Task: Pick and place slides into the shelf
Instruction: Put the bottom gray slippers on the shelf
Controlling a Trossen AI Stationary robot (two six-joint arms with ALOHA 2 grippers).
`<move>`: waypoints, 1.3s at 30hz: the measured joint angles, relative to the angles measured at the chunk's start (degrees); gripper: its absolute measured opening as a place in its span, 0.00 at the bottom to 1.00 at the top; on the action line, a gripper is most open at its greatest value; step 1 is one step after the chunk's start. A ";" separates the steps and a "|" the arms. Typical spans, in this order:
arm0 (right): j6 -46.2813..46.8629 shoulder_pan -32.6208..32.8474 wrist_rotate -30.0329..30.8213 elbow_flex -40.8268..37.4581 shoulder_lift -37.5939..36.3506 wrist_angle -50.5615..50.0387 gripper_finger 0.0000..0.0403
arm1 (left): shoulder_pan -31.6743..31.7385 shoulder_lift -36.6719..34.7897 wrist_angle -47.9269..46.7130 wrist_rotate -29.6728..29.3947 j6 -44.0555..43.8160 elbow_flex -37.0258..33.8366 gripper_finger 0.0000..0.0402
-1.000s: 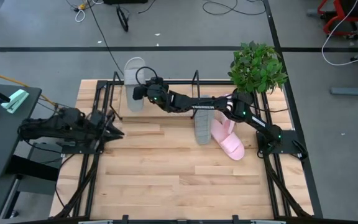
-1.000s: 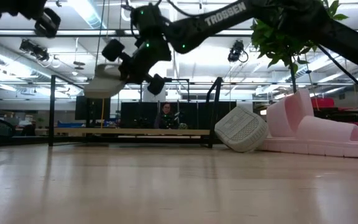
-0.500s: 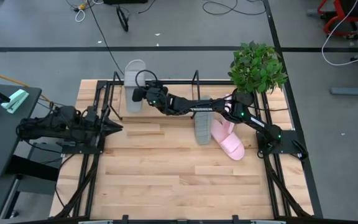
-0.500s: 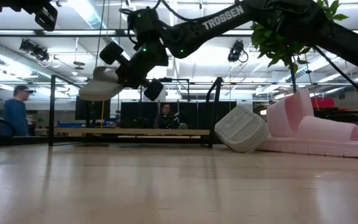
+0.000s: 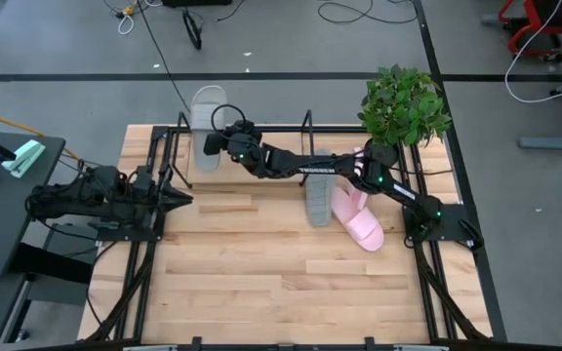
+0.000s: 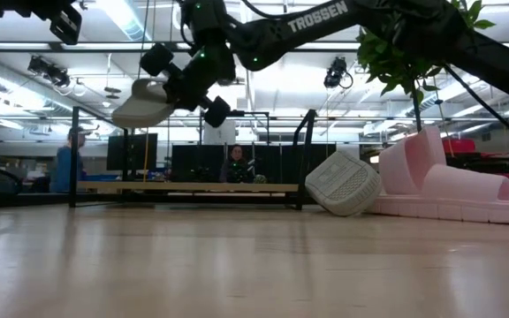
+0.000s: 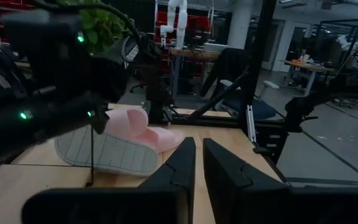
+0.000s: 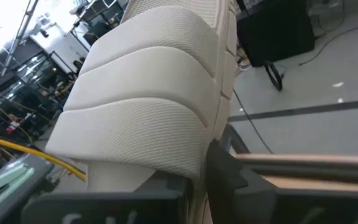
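Note:
My right gripper [image 5: 220, 141] reaches across the table and is shut on one grey slide [image 5: 205, 117], held in the air [image 6: 144, 104] over the left end of the black wire shelf [image 5: 307, 122]. The other grey slide [image 5: 318, 198] stands on its side edge on the table, leaning against the pink pair [image 5: 357, 214]; one pink slide is propped up on the other [image 6: 440, 181]. My left gripper [image 5: 185, 201] waits shut at the table's left side, its fingers [image 7: 197, 165] nearly together. My right gripper comes at the grey slide level from the table's right, across its length, about midway along near the wide strap [image 8: 142, 106]. One dark finger [image 8: 225, 171] lies beside the strap's edge; the slide hides the other. The slide is lifted clear and tilted, one end lower [image 6: 126, 115].
A potted plant [image 5: 405, 102] stands at the table's far right corner, its leaves over the right arm [image 6: 405, 44]. Black arm-mount rails run along both table sides. People show in the room behind [image 6: 64, 163]. Bare wood lies toward the near edge.
My right gripper has carried the grey slide a little upward and toward the table's far edge, staying shut on it. The slide has tipped from near level to a slant, its free end lower. A person has walked across the background.

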 joint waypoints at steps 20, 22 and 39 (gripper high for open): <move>-0.68 0.46 1.00 -0.08 -0.06 -0.10 0.07 | 0.02 0.00 0.42 -1.03 0.00 0.00 0.06; -0.63 0.56 1.03 -0.06 0.11 0.67 0.07 | 0.02 0.00 0.42 -1.03 0.00 0.00 0.06; -0.15 -0.66 -1.20 6.61 8.59 2.61 0.07 | 0.07 0.02 -0.10 -1.05 0.09 0.04 0.08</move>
